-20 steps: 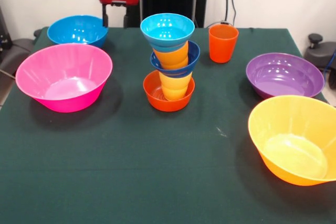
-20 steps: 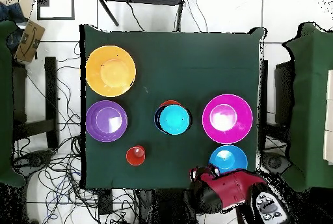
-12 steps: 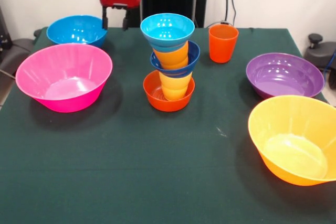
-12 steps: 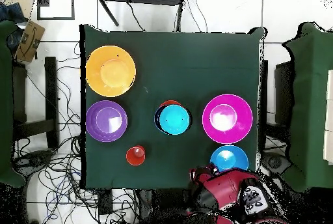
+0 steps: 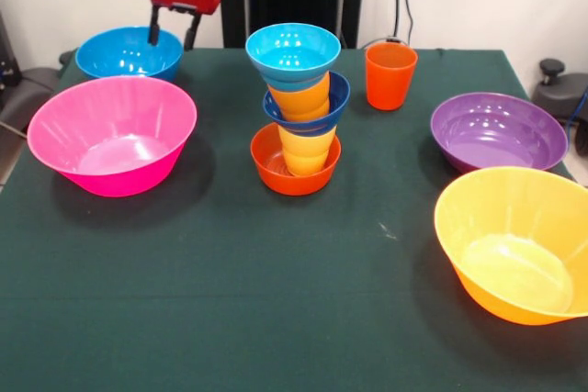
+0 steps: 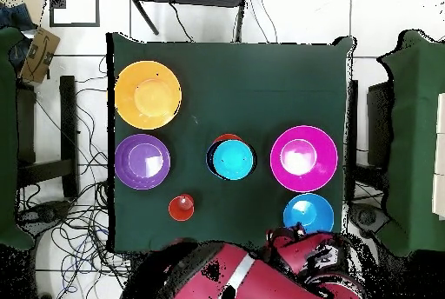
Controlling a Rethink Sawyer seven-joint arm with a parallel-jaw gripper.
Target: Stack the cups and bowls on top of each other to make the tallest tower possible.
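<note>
You are looking at a dark green table [image 5: 276, 300] set with bright plastic bowls and cups. Near the middle stands the tower [image 5: 296, 107]: a small orange-red bowl [image 5: 266, 167] at the base, a yellow cup [image 5: 308, 151] standing in it, a dark blue bowl [image 5: 338, 98] on that cup, a light orange cup [image 5: 301, 98] in the blue bowl, and a cyan bowl [image 5: 292, 50] on top. The upper part leans slightly to one side. In the front view, a red-orange cup [image 5: 390, 75] stands upright alone just right of the tower, apart from it. Further right sit a purple bowl [image 5: 498, 130] and, nearer the camera, a large yellow-orange bowl [image 5: 514, 240]. On the left sits a large pink bowl [image 5: 112, 133], and behind it a medium blue bowl [image 5: 129, 52] near the table's far edge. Your gripper [image 5: 171, 28] hangs over that blue bowl's right rim, its two dark fingers [image 5: 153, 25] parted with a clear gap and the rim between them. From overhead, the red arm [image 6: 252, 278] lies along the table's bottom edge beside the blue bowl.
</note>
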